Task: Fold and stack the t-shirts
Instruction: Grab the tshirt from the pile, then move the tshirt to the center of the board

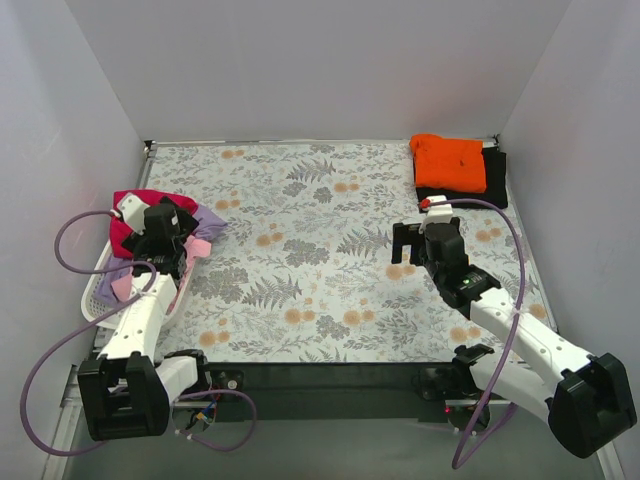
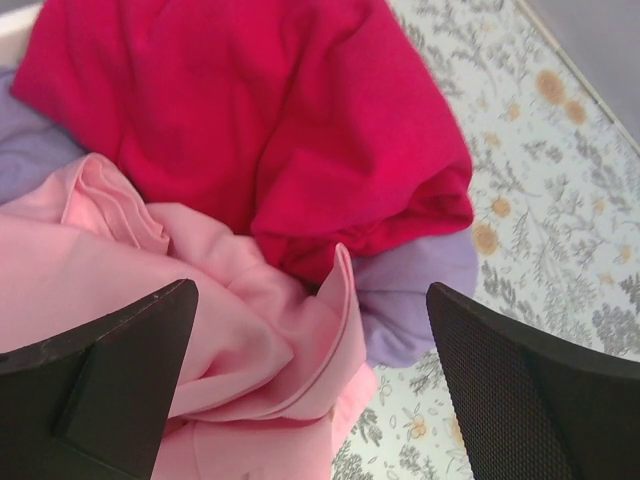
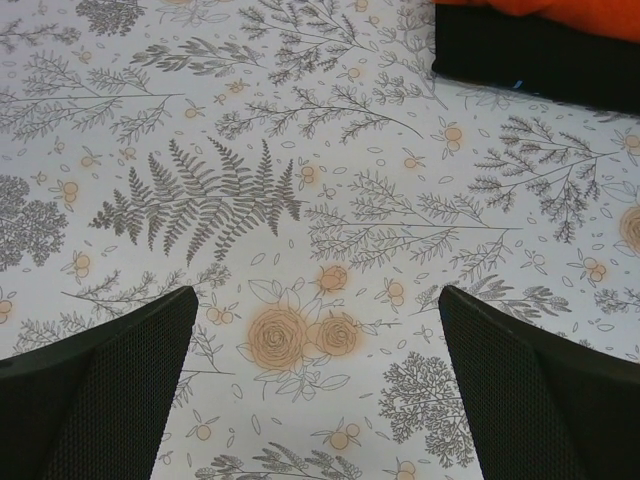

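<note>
Left wrist: black fingers (image 2: 100,370) in foreground. Left jaws released, spread wide, nothing gripped. Between and just below them lies the crumpled light pink t-shirt (image 2: 200,300). Beyond the jaws is the magenta-red t-shirt (image 2: 250,120), with the lavender t-shirt (image 2: 420,290) showing from under it. None folded.

Right wrist: right jaws released, empty, over bare floral surface (image 3: 330,200). Ahead and to their right, orange t-shirt (image 3: 560,12) folded on black t-shirt (image 3: 530,60).

Top: heap sits in white laundry basket (image 1: 100,290) under the left jaws. Judgement: two stacked, three left, pink one not yet grasped.
</note>
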You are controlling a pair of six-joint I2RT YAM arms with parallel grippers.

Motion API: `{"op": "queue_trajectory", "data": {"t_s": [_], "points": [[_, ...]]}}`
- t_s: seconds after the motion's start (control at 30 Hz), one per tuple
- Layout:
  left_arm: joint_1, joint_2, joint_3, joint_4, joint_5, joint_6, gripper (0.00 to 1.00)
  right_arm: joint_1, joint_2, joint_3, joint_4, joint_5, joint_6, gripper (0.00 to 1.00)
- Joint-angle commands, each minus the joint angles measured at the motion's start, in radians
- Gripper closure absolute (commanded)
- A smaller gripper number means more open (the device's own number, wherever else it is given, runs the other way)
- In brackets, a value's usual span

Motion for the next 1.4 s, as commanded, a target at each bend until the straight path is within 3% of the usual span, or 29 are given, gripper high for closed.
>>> {"op": "queue_trajectory", "data": {"t_s": [0.0,0.13,0.27,0.33,0.37,0.47,0.57,0.6,0.73,0.9,1.03,1.17,1.2,1.27,1.37], "points": [[-0.001,-0.019,-0.029,-0.024,0.034,-0.022,0.10,-0.002,0.004,0.000,0.070,-0.054,0.014,0.02],[-0.004,-0.003,-0.036,-0.023,0.062,-0.022,0.22,-0.002,0.014,0.000,0.070,-0.061,0.019,0.02],[-0.030,0.025,-0.042,-0.015,0.056,-0.011,0.25,-0.002,0.015,-0.003,0.072,-0.055,0.019,0.02],[-0.034,0.043,-0.049,-0.009,0.056,-0.006,0.33,-0.002,0.010,-0.003,0.072,-0.053,0.019,0.02],[-0.035,0.045,-0.050,-0.006,0.068,-0.003,0.42,-0.002,0.008,-0.003,0.072,-0.048,0.019,0.02],[-0.038,0.047,-0.052,0.011,0.091,0.006,0.51,-0.002,0.004,-0.006,0.072,-0.042,0.017,0.02],[-0.040,0.033,-0.046,0.019,0.114,0.017,0.76,-0.002,-0.002,-0.007,0.072,-0.039,0.016,0.02],[-0.040,0.011,-0.041,0.019,0.114,0.012,1.00,-0.002,-0.005,-0.006,0.072,-0.038,0.016,0.02],[-0.040,-0.055,0.008,0.017,0.129,0.013,1.00,-0.002,-0.013,-0.006,0.072,-0.030,0.013,0.02],[-0.058,-0.073,0.198,0.025,0.238,0.035,1.00,-0.002,-0.025,-0.007,0.070,-0.018,0.008,0.02],[-0.168,-0.032,0.350,0.092,0.416,0.086,1.00,-0.002,-0.038,-0.011,0.070,-0.005,0.002,0.02],[-0.253,0.094,0.485,0.166,0.846,0.067,1.00,-0.001,-0.039,-0.008,0.070,0.011,-0.001,0.02],[-0.273,0.117,0.528,0.184,0.899,0.063,1.00,-0.002,-0.044,-0.006,0.069,0.016,-0.001,0.02],[-0.346,0.158,0.556,0.184,0.983,0.063,1.00,-0.002,-0.047,0.002,0.061,0.027,-0.003,0.02],[-0.431,0.211,0.533,0.211,0.961,0.069,1.00,-0.002,-0.059,0.015,0.040,0.063,-0.006,0.02]]}}
